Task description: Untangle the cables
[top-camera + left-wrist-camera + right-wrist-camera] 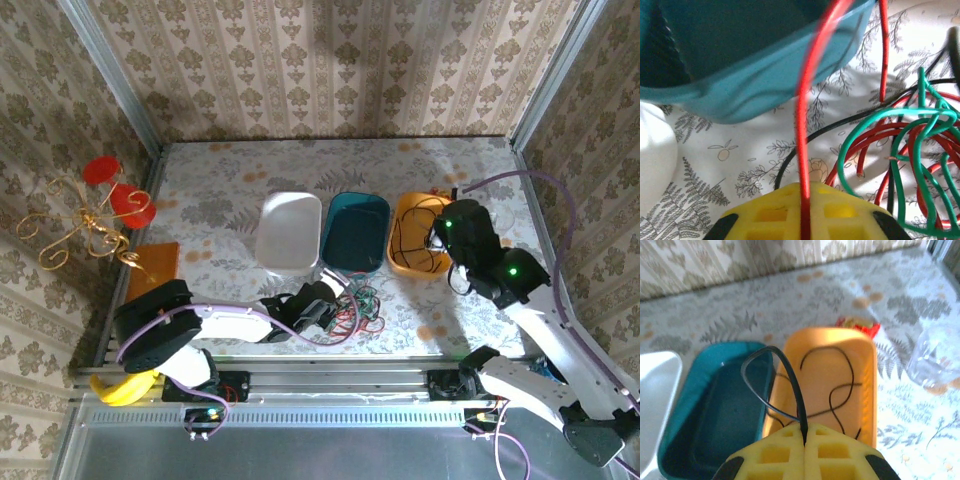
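— Damask wallpaper [330, 60] closes three sides around a table [220, 190] spread with a pale leaf-print cloth. Three trays stand in a row at its middle: a white tray [268, 230], a teal tray [355, 196] and an orange tray [395, 240].

— Where is the work?

— Most of the cables [358, 308] lie in a loose knot on the cloth, just in front of the teal tray, towards your arm bases. Your left claw [802, 205] is closed on a red cable [802, 125] that rises from its pads past the teal wall. A green cable [865, 130] loops beside it, crossing other red strands. Your right claw [805, 440] pinches a black cable [792, 380] over the orange tray, where more black cable lies coiled.

— How will they handle?

— By their look they are light, thin and springy; they keep their curves and are probably slick. Loops may snag and drag the whole knot along. Take hold close to a free end, such as the red tip near the teal tray, and draw slowly. The cloth looks flat and smooth, so it should offer little grip.
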`<control>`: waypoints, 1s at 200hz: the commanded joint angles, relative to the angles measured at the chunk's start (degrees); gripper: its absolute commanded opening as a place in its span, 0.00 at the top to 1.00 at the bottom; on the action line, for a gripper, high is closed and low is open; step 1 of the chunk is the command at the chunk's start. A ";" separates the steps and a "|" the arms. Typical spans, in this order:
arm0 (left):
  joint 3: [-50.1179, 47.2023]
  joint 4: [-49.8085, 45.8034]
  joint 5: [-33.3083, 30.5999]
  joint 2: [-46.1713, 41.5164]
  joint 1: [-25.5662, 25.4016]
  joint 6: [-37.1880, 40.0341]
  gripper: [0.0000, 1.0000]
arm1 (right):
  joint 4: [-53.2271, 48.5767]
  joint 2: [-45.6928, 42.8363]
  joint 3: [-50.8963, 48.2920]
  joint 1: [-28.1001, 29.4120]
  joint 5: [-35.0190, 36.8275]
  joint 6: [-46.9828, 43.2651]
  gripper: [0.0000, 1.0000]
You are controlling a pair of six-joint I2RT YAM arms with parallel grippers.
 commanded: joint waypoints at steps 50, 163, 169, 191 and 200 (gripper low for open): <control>1.75 -0.16 -0.25 2.78 0.34 -0.05 1.00 | 2.96 4.40 7.05 -13.46 -8.36 -4.30 0.93; 2.46 -1.13 -1.67 0.43 -0.55 0.75 1.00 | 12.57 24.13 -3.02 -25.03 -17.44 -2.61 0.94; 2.46 -1.29 -1.61 0.29 -0.54 0.75 1.00 | 12.48 24.09 -3.20 -26.01 -17.09 -2.72 0.94; 2.59 -1.70 -1.87 -0.02 -0.63 0.75 1.00 | 12.06 23.45 -3.77 -29.02 -15.95 -3.29 0.94; 2.48 -1.80 -1.97 -0.19 -0.63 0.74 1.00 | 12.02 23.45 -3.86 -29.37 -15.36 -3.94 0.94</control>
